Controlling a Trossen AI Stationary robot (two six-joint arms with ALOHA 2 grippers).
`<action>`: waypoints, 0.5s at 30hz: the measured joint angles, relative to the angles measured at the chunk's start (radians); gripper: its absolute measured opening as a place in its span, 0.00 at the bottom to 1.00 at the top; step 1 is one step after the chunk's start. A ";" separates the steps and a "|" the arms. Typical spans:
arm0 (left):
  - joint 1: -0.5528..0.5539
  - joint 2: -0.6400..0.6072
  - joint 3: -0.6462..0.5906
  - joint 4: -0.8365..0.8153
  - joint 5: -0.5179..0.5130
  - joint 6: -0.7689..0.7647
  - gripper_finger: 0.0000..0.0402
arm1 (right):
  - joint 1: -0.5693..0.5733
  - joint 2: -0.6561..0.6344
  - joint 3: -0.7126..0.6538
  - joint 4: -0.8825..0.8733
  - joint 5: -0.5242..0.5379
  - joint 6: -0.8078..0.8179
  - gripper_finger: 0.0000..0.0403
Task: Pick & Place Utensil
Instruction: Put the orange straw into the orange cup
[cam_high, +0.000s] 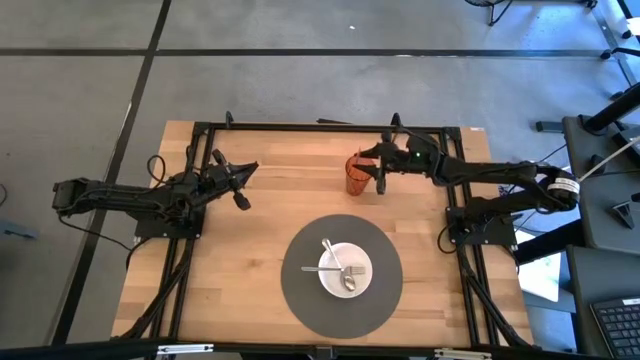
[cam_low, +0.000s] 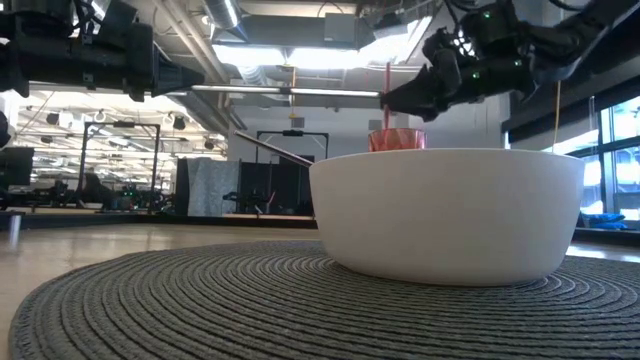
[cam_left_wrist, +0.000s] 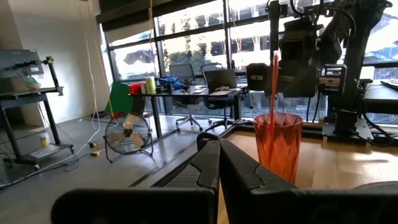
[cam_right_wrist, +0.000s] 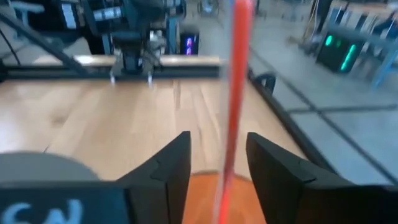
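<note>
The right gripper (cam_high: 381, 176) holds its fingers apart around a red utensil (cam_right_wrist: 237, 99) standing in the orange cup (cam_high: 358, 174), while the left gripper (cam_high: 244, 184) waits closed over the table (cam_high: 250, 260).

Light was even and bright over the wooden table (cam_high: 250, 250), with soft, faint shadows. Ceiling lights (cam_low: 300, 45) and windows (cam_left_wrist: 186, 37) glared, leaving both arms nearly silhouetted. Just past the right gripper (cam_right_wrist: 217, 162) the red straw (cam_right_wrist: 236, 93) smeared into blur, the room beyond soft.
</note>
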 joint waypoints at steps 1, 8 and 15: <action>0.000 0.000 0.000 0.000 0.000 0.000 0.01 | 0.000 -0.003 0.013 -0.045 0.000 -0.003 0.39; 0.000 0.000 0.000 0.000 0.000 -0.001 0.01 | 0.000 -0.042 0.158 -0.289 0.100 -0.028 0.43; 0.000 0.000 0.000 0.000 -0.002 0.006 0.01 | 0.031 -0.087 0.385 -0.696 0.251 -0.017 0.43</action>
